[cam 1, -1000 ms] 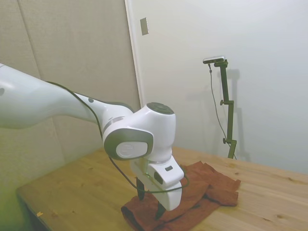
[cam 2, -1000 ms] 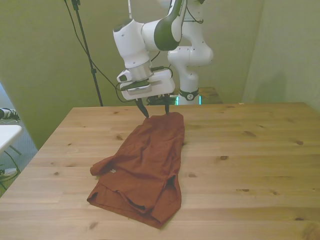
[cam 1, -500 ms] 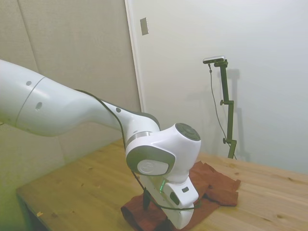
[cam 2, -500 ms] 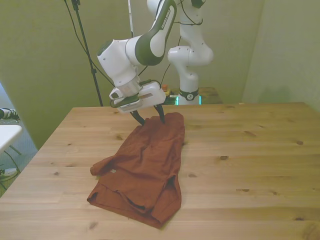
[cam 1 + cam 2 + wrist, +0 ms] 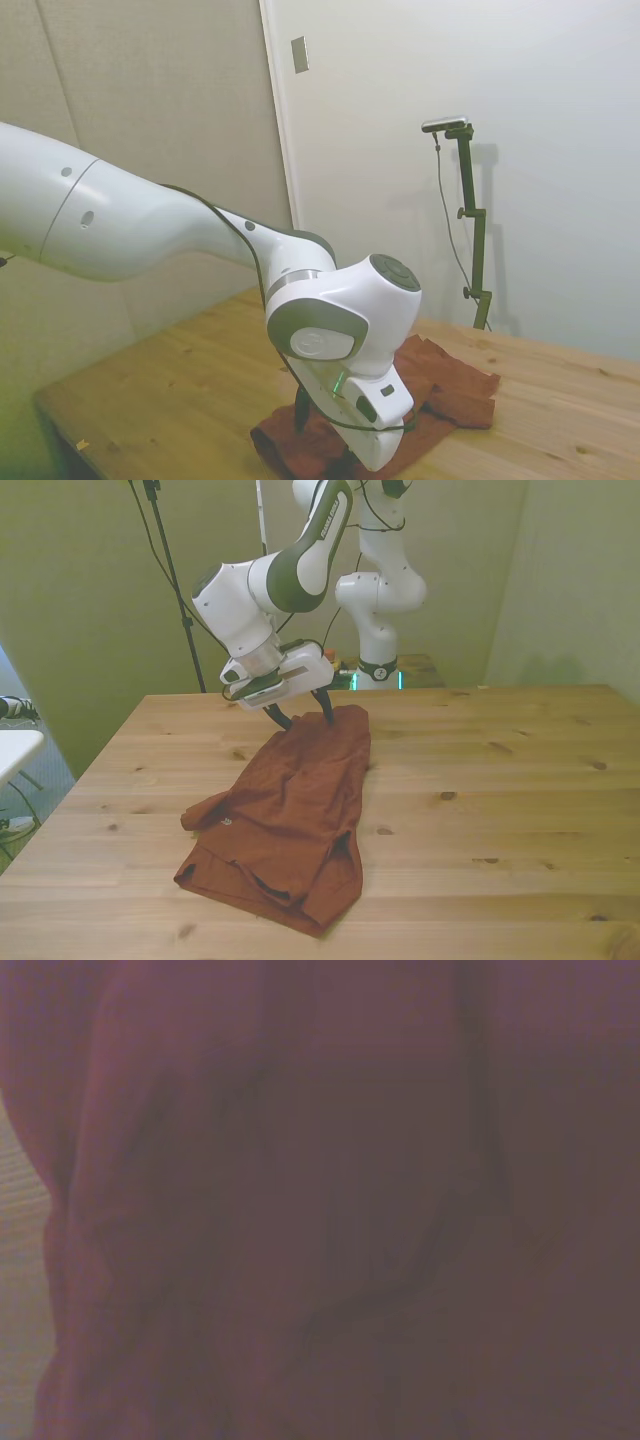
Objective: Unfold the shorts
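The rust-brown soft fabric shorts (image 5: 290,815) lie folded and rumpled on the wooden table, stretched lengthwise from the far edge toward the near one and sitting toward the front view's left. The near end is wider, with doubled layers and a dark-lined opening, and a small flap juts out on the front view's left. Up close, the cloth (image 5: 330,1210) shows only soft creases.

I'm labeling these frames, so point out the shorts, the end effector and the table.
shorts (image 5: 290,810): front view, middle of the cloth.
end effector (image 5: 305,716): front view, midway between the fingertips.
table (image 5: 500,810): front view, bare wood.
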`<act>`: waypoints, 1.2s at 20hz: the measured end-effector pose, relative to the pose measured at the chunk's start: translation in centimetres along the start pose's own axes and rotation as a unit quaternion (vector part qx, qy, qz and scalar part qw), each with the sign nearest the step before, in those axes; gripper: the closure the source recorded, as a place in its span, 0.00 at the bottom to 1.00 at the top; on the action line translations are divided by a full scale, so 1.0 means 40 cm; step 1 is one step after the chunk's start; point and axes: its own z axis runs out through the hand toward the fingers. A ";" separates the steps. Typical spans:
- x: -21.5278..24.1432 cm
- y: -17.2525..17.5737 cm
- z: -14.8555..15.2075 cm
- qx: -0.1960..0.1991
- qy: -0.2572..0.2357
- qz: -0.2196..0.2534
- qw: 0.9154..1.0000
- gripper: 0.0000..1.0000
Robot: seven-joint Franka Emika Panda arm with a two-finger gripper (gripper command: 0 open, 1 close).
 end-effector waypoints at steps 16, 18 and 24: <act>-0.001 0.001 0.005 -0.008 -0.001 -0.010 1.000 1.00; -0.002 0.004 -0.002 -0.011 0.002 -0.011 1.000 1.00; -0.016 0.011 -0.029 -0.020 0.009 -0.017 1.000 1.00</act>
